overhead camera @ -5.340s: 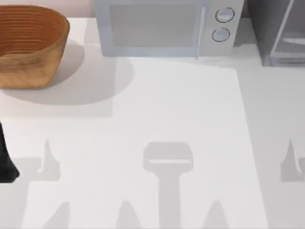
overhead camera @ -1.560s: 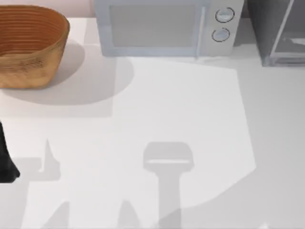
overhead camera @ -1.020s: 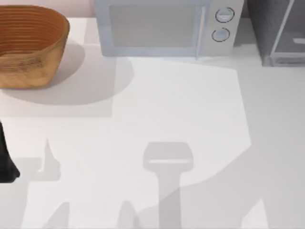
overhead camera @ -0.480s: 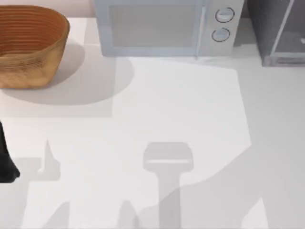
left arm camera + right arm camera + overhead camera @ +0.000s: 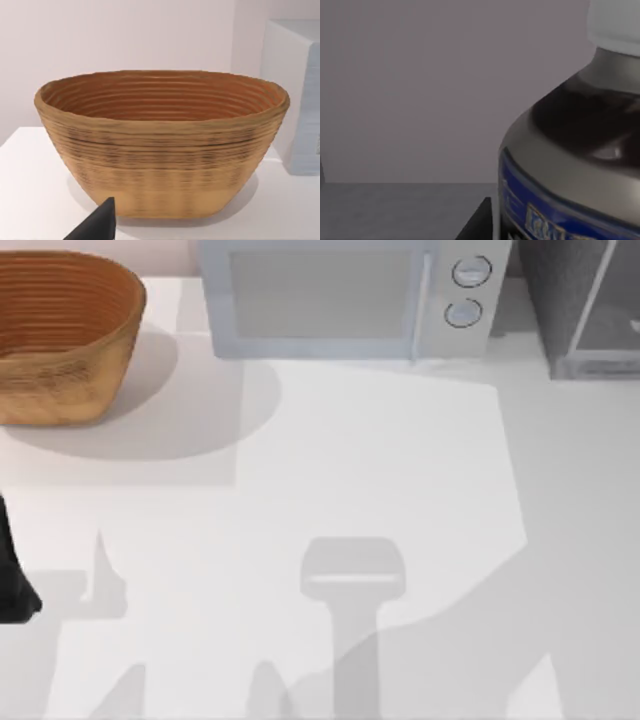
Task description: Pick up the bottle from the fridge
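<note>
Right wrist view: bottle (image 5: 580, 150) close ahead inside the fridge (image 5: 420, 90); right gripper's opening cannot be told; left arm (image 5: 12, 580) parked at desk's left edge.

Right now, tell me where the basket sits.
The basket sits at the table's far left in the top view, left of the microwave; the left wrist view faces it.

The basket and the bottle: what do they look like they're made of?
The basket looks like woven or coiled wicker or cane, matt: fine ridged bands run round its tan wall and orange-brown inside. The bottle looks like dark glass or glossy plastic, going by the soft highlights on its shoulder; I cannot tell which. Its white cap looks like smooth plastic, and a printed blue label band wraps the body.
</note>
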Controlling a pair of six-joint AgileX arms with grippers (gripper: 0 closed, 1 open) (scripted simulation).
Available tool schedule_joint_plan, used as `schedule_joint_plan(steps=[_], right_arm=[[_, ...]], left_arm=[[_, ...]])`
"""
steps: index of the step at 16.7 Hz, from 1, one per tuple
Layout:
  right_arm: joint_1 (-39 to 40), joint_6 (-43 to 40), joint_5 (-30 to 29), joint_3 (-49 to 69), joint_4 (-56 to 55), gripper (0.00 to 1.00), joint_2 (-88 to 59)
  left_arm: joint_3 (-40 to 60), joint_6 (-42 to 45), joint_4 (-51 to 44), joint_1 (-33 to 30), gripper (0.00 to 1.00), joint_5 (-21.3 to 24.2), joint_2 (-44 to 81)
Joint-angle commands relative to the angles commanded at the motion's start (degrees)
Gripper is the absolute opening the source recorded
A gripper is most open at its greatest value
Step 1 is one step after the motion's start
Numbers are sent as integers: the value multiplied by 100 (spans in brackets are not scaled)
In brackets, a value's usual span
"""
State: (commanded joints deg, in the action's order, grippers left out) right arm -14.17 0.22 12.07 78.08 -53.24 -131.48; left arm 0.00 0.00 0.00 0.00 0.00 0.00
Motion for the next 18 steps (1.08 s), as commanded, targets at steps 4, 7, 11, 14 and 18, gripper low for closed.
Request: schedule_joint_plan(steps=[4, 7, 11, 14, 18], right_arm=[[0, 0, 0, 0, 0, 0, 0], [-18, 8, 2, -3, 0, 0, 9], [-20, 5, 2, 89, 339, 0, 253], [-19, 11, 7, 176, 657, 0, 462], [-19, 15, 11, 261, 889, 0, 635]], left_arm=[[0, 0, 0, 0, 100, 0, 0], [0, 0, 0, 0, 100, 0, 0], [0, 0, 0, 0, 100, 0, 0], [0, 0, 0, 0, 100, 0, 0], [0, 0, 0, 0, 100, 0, 0]])
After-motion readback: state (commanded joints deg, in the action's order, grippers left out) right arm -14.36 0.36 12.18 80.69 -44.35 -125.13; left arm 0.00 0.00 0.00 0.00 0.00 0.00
